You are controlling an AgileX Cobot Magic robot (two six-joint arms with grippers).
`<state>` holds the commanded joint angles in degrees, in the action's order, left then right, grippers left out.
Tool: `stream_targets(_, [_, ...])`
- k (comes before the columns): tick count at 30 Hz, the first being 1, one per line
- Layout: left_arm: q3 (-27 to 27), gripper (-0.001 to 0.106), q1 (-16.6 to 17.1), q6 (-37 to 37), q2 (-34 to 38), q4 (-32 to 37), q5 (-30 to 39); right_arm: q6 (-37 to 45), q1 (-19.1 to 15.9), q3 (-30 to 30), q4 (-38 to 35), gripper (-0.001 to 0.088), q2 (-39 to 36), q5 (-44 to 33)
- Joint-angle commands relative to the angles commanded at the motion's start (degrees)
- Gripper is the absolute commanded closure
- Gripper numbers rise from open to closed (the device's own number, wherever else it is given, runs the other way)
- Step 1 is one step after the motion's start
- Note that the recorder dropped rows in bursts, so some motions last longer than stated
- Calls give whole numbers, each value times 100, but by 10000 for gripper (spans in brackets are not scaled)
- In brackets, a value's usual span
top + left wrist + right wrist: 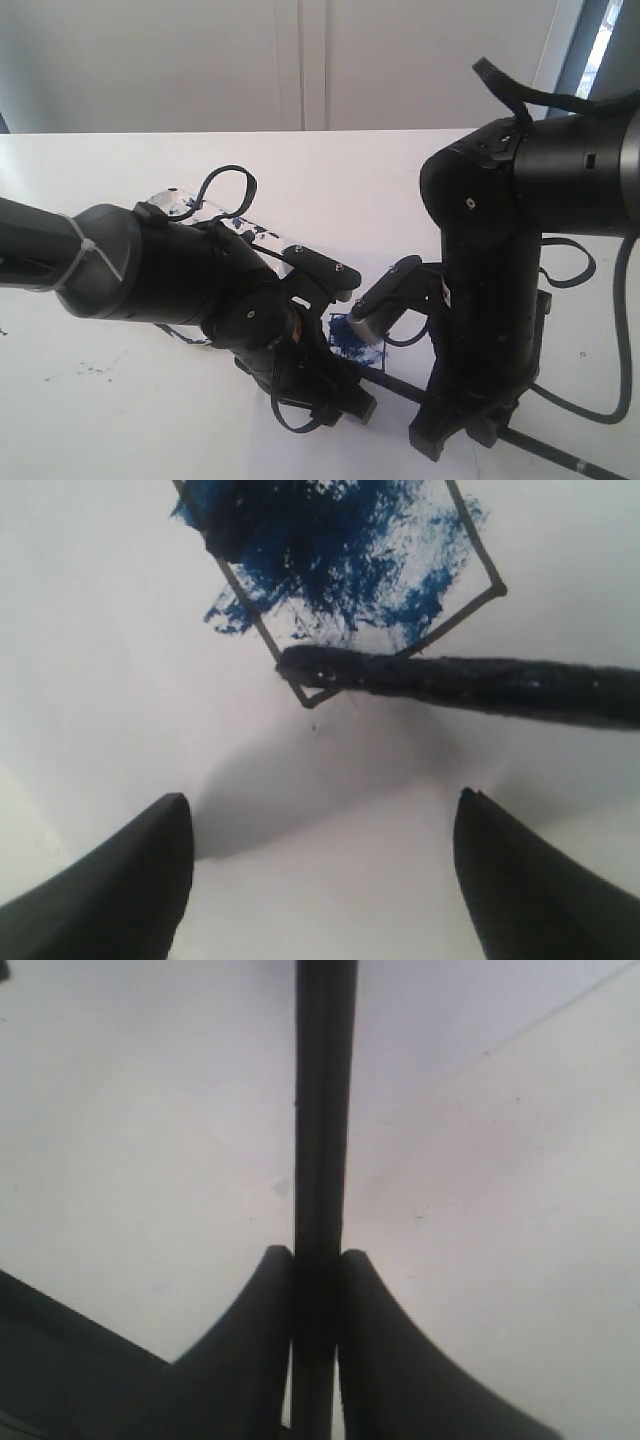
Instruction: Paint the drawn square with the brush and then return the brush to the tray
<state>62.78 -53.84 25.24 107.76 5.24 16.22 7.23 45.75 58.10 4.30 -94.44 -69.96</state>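
Note:
The drawn square (350, 570) is a black outline on white paper, smeared inside with dark blue paint; in the exterior view the square (350, 338) shows between the two arms. The long black brush (322, 1110) lies low over the paper. Its tip (300, 665) rests at a corner of the outline. My right gripper (318, 1257) is shut on the brush's handle. My left gripper (318, 815) hangs open a little short of the square, with nothing between its fingers. The tray (175, 203), white with blue splatters, is mostly hidden behind the left arm.
The white table (120, 400) carries small dark specks at the front left. A pale wall (300, 60) stands behind the table's far edge. Both arms crowd the middle, and cables loop off them.

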Motion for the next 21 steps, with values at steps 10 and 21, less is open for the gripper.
stream_targets(10, [0,304,0,0,0,0,0,-472,0,-233,722,868,0,0])
stream_targets(21, [0,304,0,0,0,0,-10,-842,0,-222,1240,868,19,0])
